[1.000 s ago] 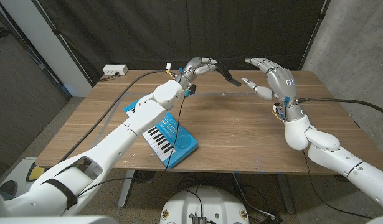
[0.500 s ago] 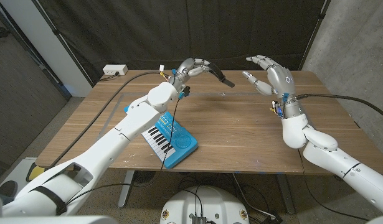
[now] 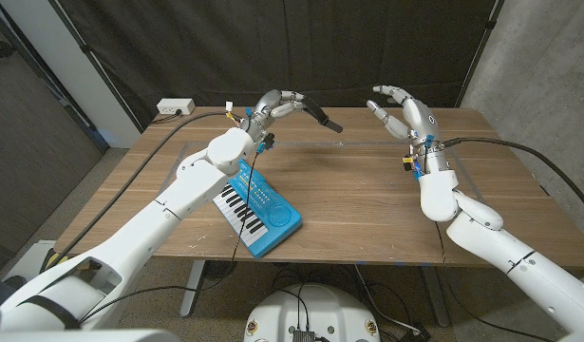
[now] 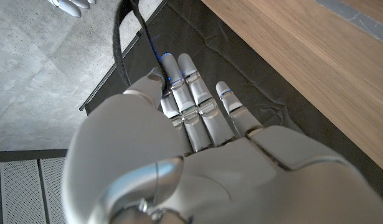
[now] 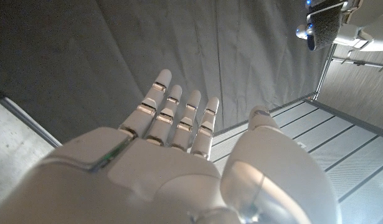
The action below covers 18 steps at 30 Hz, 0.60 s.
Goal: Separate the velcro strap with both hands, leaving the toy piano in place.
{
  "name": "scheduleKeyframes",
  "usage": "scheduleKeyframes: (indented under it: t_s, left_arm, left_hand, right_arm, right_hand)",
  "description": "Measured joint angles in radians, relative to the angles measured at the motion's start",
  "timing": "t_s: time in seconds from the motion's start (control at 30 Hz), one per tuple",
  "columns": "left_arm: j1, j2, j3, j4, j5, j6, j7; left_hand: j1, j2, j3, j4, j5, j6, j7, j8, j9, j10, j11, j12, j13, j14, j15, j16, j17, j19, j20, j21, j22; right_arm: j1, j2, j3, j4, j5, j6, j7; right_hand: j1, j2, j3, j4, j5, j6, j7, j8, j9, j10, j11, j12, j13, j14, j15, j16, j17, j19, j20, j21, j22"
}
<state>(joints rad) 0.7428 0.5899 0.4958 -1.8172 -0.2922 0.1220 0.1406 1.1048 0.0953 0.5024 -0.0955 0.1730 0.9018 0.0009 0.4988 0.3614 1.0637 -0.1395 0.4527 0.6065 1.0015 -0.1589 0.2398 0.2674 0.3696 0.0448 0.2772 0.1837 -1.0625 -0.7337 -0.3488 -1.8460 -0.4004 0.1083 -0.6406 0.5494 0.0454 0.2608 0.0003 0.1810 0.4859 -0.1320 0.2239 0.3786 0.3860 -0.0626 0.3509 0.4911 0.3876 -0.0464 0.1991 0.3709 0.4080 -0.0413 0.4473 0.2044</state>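
Velcro strap (image 3: 320,118): dark strip | left hand (image 3: 273,106) fingers pinch it | right hand (image 3: 403,113) spread, empty

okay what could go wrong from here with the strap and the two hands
The left hand alone holds the velcro strap, raised above the table; the right hand is open and apart from it, so regrasping the dangling free end may miss. The left arm hangs over the toy piano and could nudge it.
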Motion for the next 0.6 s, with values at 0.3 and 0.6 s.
scheduleKeyframes:
  t_s: [0.3,0.6]
  left_arm:
    - [0.041,0.028,-0.025,-0.010,0.004,-0.028,-0.006]
    - [0.092,0.038,-0.056,-0.050,-0.005,-0.058,0.047]
  left_hand:
    - [0.000,0.000,0.000,0.000,0.000,0.000,0.000,0.000,-0.005,0.000,0.000,-0.008,-0.005,0.000,0.000,0.000,0.000,0.000,0.000,0.000,0.000]
    - [0.000,0.000,0.000,0.000,0.000,0.000,0.000,-0.003,-0.006,0.000,0.000,-0.008,-0.001,0.000,0.000,0.000,0.000,0.000,0.000,-0.004,0.000]
  right_arm:
    - [-0.014,0.031,0.003,-0.021,0.100,-0.009,0.070]
    - [-0.005,0.081,0.014,0.018,0.238,0.062,0.137]
  right_hand:
    - [-0.004,0.004,0.000,0.000,0.000,0.010,0.012,0.000,-0.009,0.009,0.009,-0.008,-0.013,-0.005,0.005,-0.007,-0.014,-0.016,-0.005,-0.012,-0.005]
    - [-0.008,0.000,0.000,0.000,0.001,0.018,0.029,0.000,-0.017,0.025,0.017,-0.008,-0.028,-0.005,0.005,-0.007,-0.028,-0.021,0.000,-0.012,-0.009]
